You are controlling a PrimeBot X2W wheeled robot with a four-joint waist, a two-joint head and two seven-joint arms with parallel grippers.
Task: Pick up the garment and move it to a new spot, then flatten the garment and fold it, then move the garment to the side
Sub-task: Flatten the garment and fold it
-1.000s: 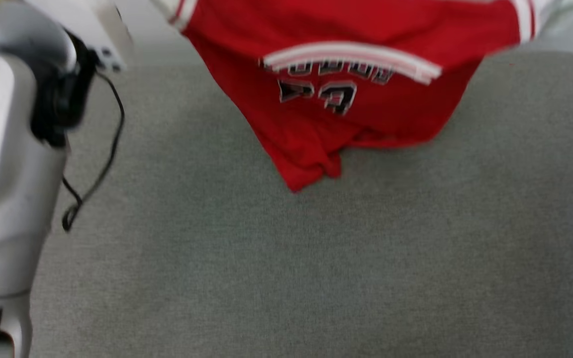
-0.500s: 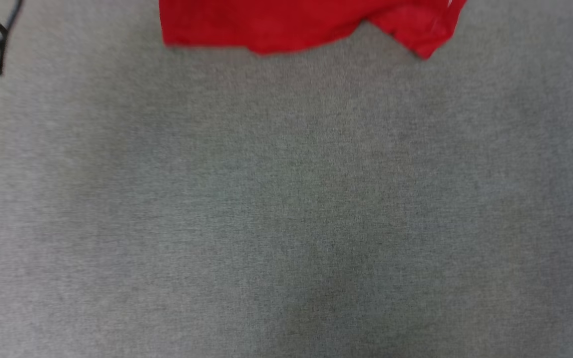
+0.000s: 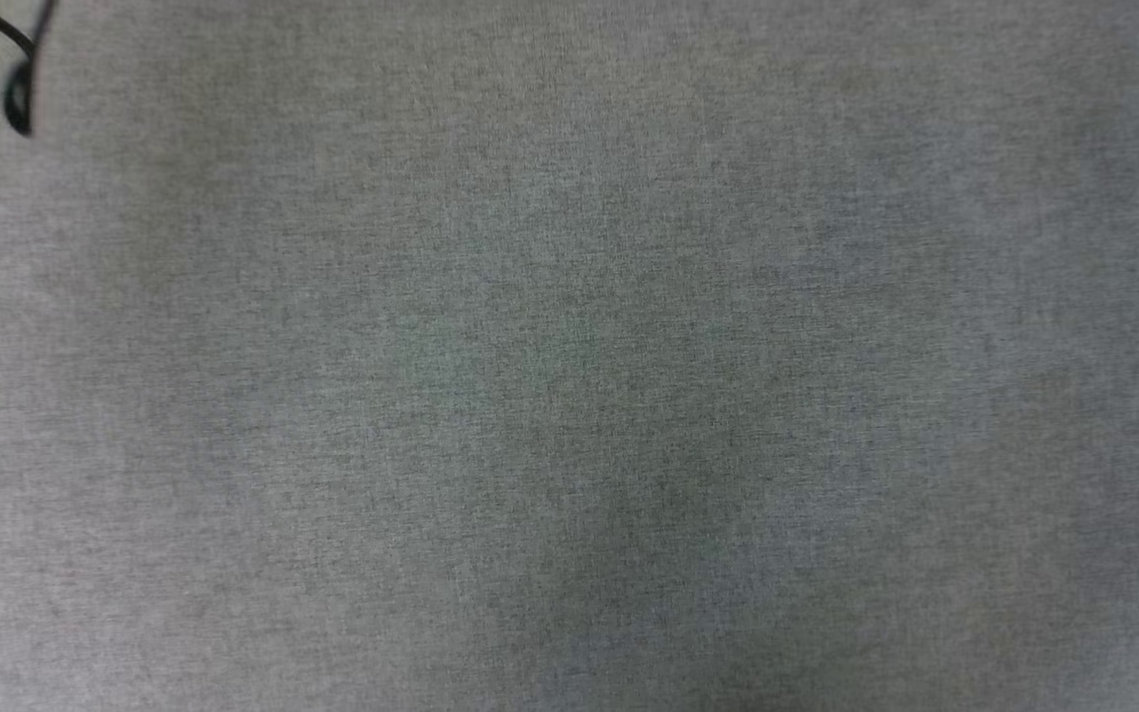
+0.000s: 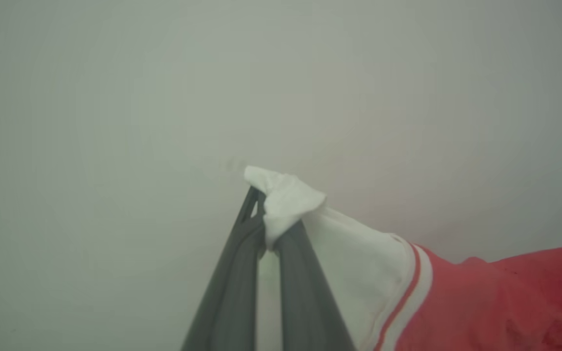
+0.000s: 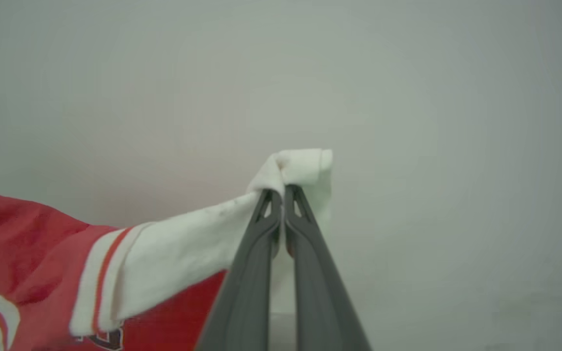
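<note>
**Garment held taut by both sleeve ends**

The left fingers [image 4: 257, 207] are pressed together on a bunched white sleeve end of the garment [image 4: 456, 302]. A tuft of cloth is pushed out just past their tips, and the red body is stretched away to their right. The right fingers [image 5: 278, 209] are clamped on the other white sleeve end, which is folded over their tips, and the red body trails off to their left. In the head view a grey fabric surface [image 3: 569, 356] is seen, with a black cable [image 3: 16, 89] at its upper left.
</note>
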